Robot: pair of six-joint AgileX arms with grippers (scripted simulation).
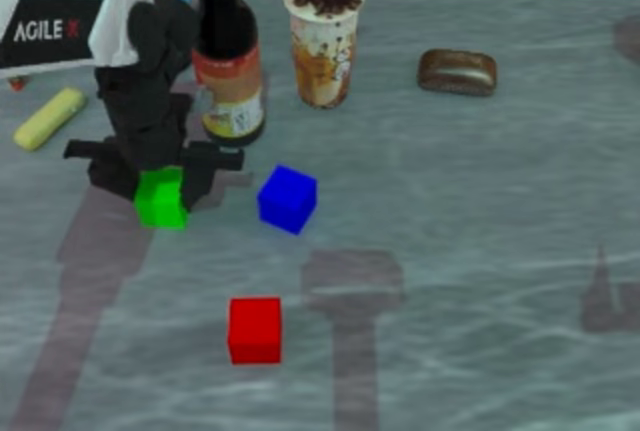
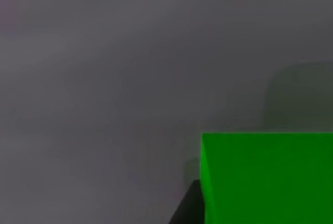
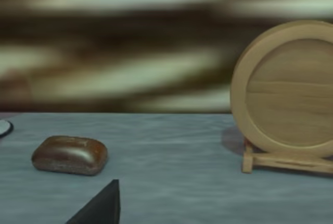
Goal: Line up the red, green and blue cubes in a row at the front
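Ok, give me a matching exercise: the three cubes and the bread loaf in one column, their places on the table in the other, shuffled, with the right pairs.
Things:
1. green cube
2. blue cube
3. red cube
4. bread loaf

Places:
A. nearest the front edge, alone
B. far right, behind the cubes
C. at the left gripper, under the left arm
D. mid-table, just right of the green one

Pairs: 1-C, 2-D, 3-A, 4-B
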